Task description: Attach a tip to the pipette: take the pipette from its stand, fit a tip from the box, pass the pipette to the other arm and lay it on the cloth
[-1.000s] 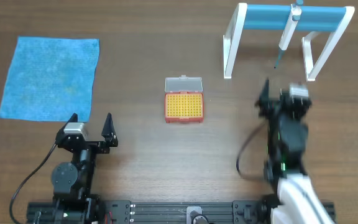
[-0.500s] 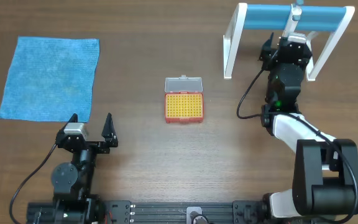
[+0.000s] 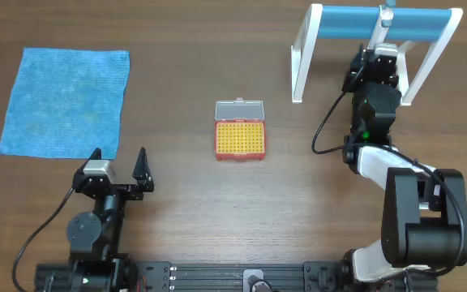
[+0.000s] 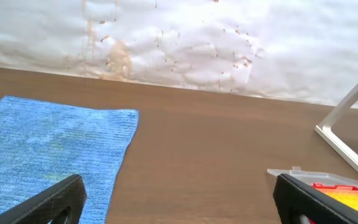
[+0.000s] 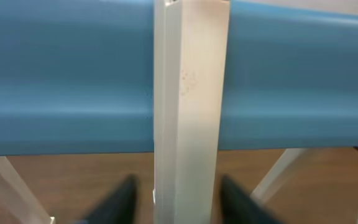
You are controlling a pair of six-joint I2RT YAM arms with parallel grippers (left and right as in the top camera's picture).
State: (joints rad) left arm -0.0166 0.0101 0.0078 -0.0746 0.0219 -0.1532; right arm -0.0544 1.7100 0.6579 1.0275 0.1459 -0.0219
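The white pipette [image 3: 382, 28] hangs from the blue bar of its stand [image 3: 343, 21] at the back right. My right gripper [image 3: 374, 60] is up against it, open. In the right wrist view the pipette body [image 5: 191, 106] runs upright in front of the blue bar [image 5: 67, 74], with the gripper [image 5: 179, 196] around it, one dark finger [image 5: 120, 202] on each side. The orange tip box [image 3: 240, 136] sits mid-table, its clear lid folded back. The blue cloth [image 3: 65, 101] lies at the back left. My left gripper [image 3: 118, 162] rests open near the front left, holding nothing.
The stand's white legs [image 3: 299, 69] rise on both sides of my right gripper. The left wrist view takes in the cloth [image 4: 42, 149], the tip box corner [image 4: 337, 186] and a stand leg [image 4: 353, 134]. Bare wooden table [image 3: 185, 195] lies between the arms.
My right arm has moved from the table's right middle up to the stand, bringing its fingers around the hanging pipette. The left arm has stayed still.
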